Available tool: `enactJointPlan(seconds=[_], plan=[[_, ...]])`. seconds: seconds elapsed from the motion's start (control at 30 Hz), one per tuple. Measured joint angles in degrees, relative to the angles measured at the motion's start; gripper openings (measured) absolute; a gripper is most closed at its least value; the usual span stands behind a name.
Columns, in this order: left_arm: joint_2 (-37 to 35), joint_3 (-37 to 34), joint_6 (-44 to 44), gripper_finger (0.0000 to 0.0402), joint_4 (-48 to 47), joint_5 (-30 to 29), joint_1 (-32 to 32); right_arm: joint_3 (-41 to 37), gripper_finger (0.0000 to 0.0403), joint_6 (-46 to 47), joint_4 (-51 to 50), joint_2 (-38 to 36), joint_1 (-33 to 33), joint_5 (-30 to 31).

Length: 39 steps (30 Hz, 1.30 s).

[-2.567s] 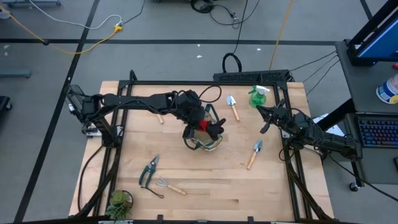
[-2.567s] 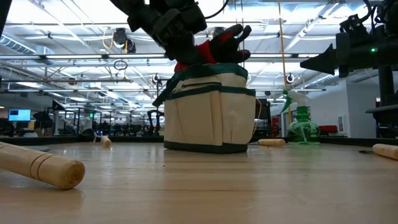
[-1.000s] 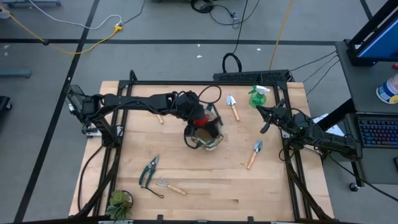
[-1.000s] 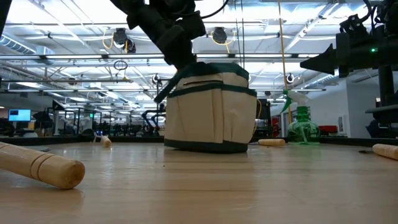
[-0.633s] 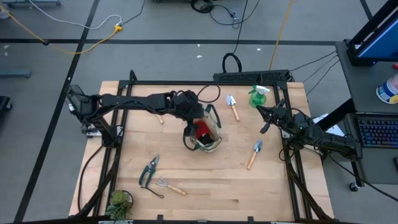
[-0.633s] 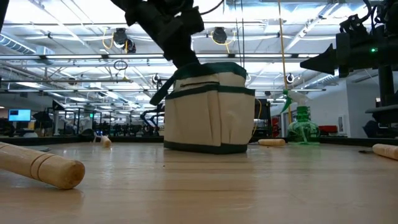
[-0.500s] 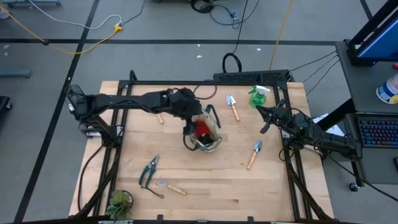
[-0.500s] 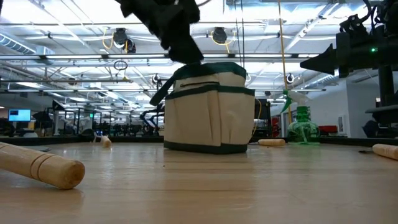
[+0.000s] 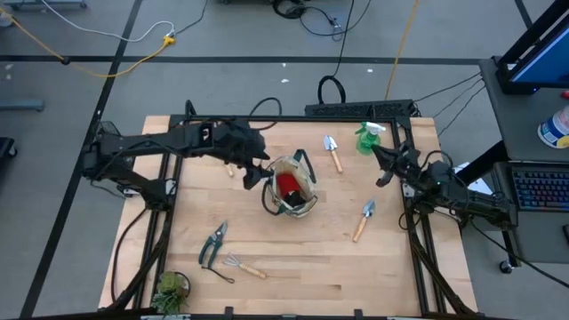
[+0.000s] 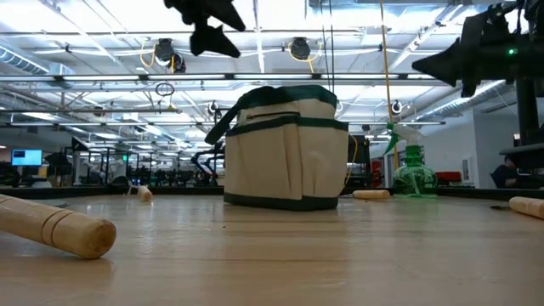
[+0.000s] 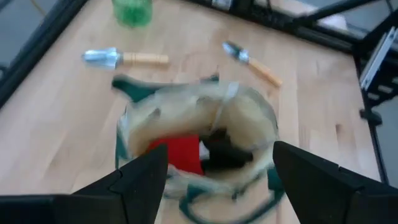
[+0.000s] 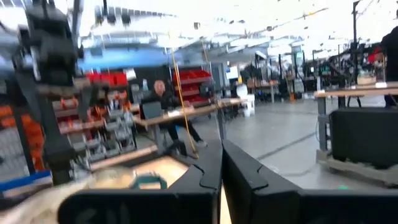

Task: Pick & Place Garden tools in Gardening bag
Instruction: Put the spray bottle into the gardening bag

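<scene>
progress: gardening bag stands upright mid-table, mouth open. inside it the red-and-black gloves show from above; the left wrist view confirms red and black fabric low in the bag. so one item is in, the rest appear to be out.

left on the table:
- pruners and a fork rake, lying just beside each other near the front-left, close to the potted plant (not a tool, stays).
- a trowel behind and to the right of the bag, with the green spray bottle just beyond it.
- a second trowel on the right, well apart from the bag.
- a wooden handle peeks out beneath the left arm; cannot tell which tool.

judgement: early in the task, five or so items to go.

pose: left gripper sits just left of the bag, raised above its rim in the low view, fingers apart and empty, wrist camera looking down into the bag. right gripper hangs raised at the right edge near the spray bottle, fingers pressed together, holding nothing; arm waiting.
</scene>
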Motion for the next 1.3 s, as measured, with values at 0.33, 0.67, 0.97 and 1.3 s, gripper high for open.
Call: enactJointPlan(seconds=[0.33,0.67,0.97,1.3], plan=[[0.1,-5.0,4.8,0.0296,2.6,18.3,0.7,0.0,0.0000,3.9,4.8,0.0,0.0,1.4],[-7.8,-19.7,1.8,0.0296,14.8,21.5,4.1,0.0,0.0000,4.4,4.9,0.0,0.0,1.5],[-26.4,-30.4,1.1,0.0296,18.0,17.2,7.0,0.0,0.0000,-0.2,4.7,0.5,0.0,1.5],[-47.0,-39.4,0.1,0.0296,17.8,14.0,8.2,0.7,0.0000,3.1,8.8,7.3,0.0,1.7]])
